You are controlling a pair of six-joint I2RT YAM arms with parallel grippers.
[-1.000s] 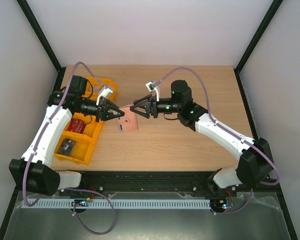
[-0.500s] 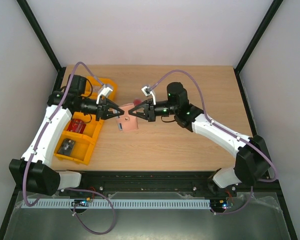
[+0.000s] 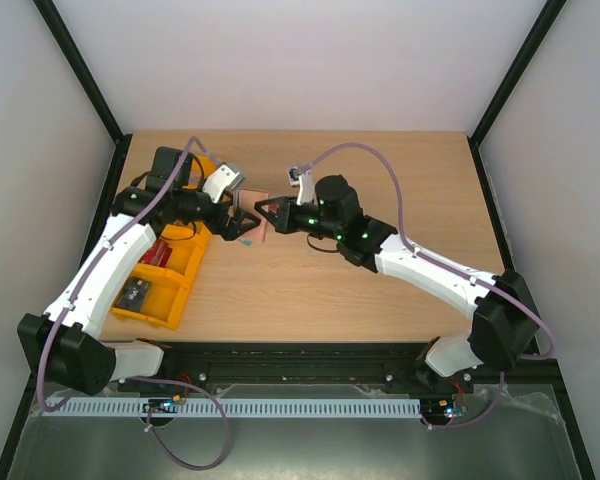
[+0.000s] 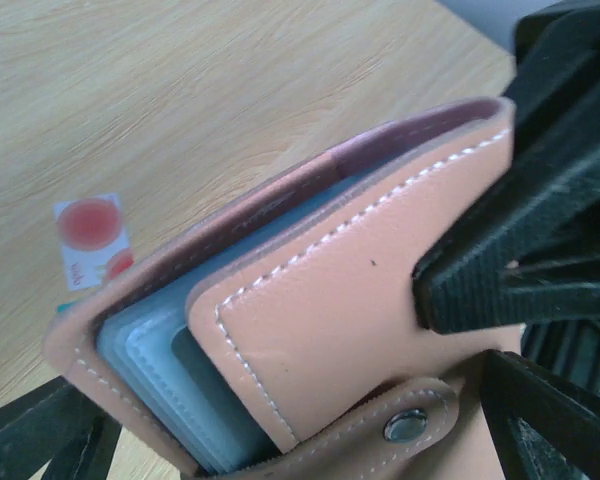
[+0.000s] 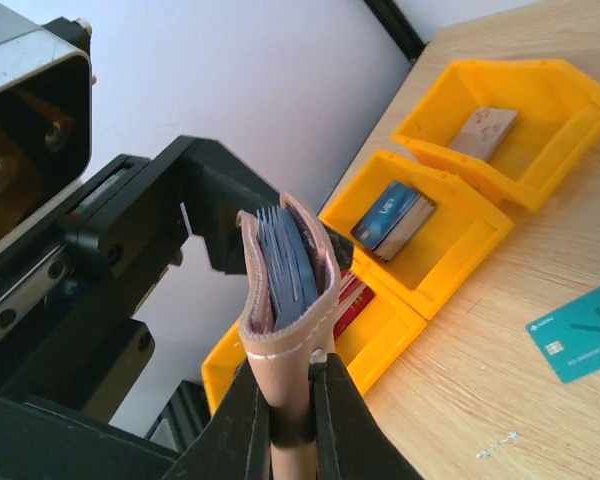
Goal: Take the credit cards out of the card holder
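Starting w/ the top cam: both arms are meeting over the left-centre of the worktop (image 3: 400,180), just beside the orange bins (image 3: 165,290). The right gripper (image 3: 263,212) is pinching the card holder (image 3: 252,230), and the left gripper (image 3: 234,222) is sitting right at the holder's other side. The cards are small but just visible from up here.

Switching to the left wrist cam: the holder is filling the frame, reddish-tan cover outside, grey-blue sleeves peeking at the open edge, snap tab at the bottom. The right gripper's black fingers are clamping it from the right. The left gripper's own fingers are standing wide apart at the bottom corners, gripping nothing. Down on the wood, the white-pink card (image 4: 88,238) w/ the red round mark is lying flat, out of the holder, its lower end hidden behind the holder's edge.

Moving to the right wrist cam: the holder is standing on edge, squeezed btwn the closed fingers and apparently lifted clear of the wood. The left gripper's open jaws are framing its far end. The teal card (image 5: 583,340) is lying flat on the worktop at right, well apart from the holder.

Progress call: both cards are showing outside the holder, but the extraction is still going on. Can't tell if the sleeves are hiding anything more. Prob closing the left gripper at the holder is next.
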